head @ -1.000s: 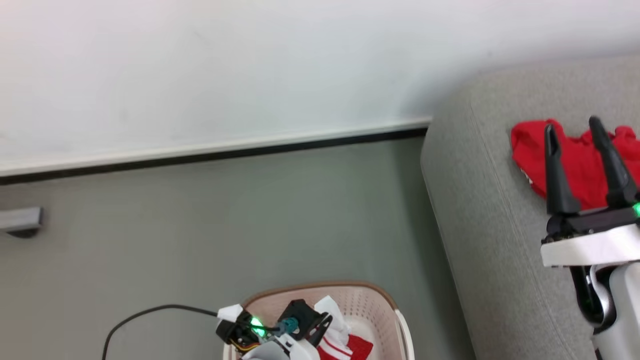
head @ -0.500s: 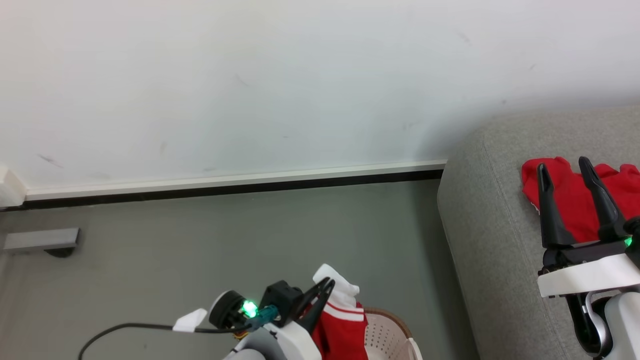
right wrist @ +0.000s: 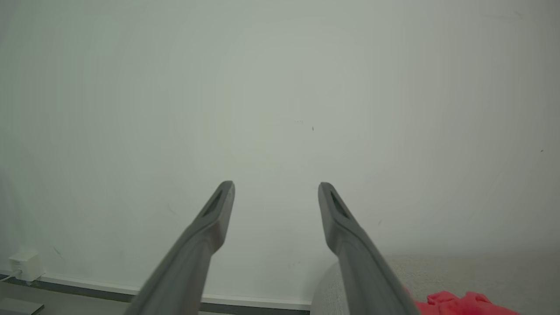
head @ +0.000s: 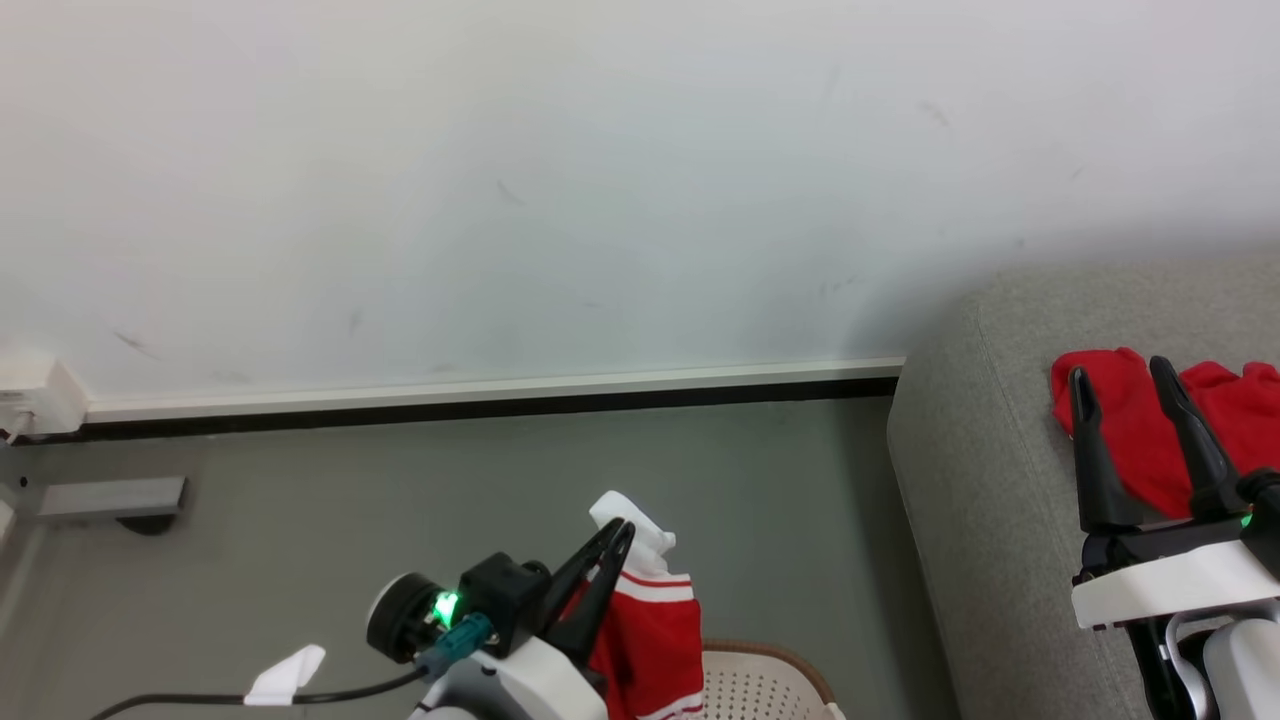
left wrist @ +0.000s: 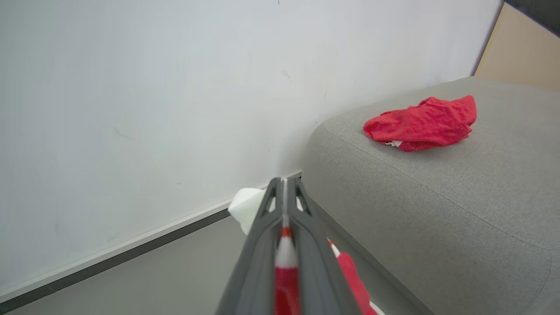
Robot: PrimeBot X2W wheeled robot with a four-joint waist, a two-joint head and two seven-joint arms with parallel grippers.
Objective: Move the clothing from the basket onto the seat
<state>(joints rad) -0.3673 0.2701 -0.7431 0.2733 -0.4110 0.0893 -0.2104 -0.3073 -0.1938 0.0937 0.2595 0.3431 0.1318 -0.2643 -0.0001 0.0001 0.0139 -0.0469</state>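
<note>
Basket rim [head: 775, 662], cream plastic with a brown edge, showed at the near bottom of the head view. Just left of it and above, the left gripper [head: 620, 528] had its two dark fingers pressed together on the striped garment [head: 650, 640]. It pinched the cloth close to the white top, so the red and white fabric hung down. The lower end ran out of frame, so whether it had cleared the basket could not be told. A black cable [head: 330, 690] trailed left across the grey floor [head: 400, 480].

To the right, the right gripper [head: 1119, 370] hung above the grey sofa [head: 990, 480] with its fingers spread apart, holding nothing. The plain red garment [head: 1225, 400] lay crumpled on the cushion just beyond those fingers. Farthest off stood the white wall [head: 600, 180] with its skirting board [head: 500, 385].

The step in hand appeared to be carrying the striped garment to the sofa. Doing it well would likely mean:
- keeping the pinch firm and the arm high, so the dangling cloth passes over the sofa's rounded left edge rather than dragging against it;
- swinging right and far, clear of the waiting right gripper;
- letting go only once most of the fabric rests well in from the edge, beside the red one.
</note>
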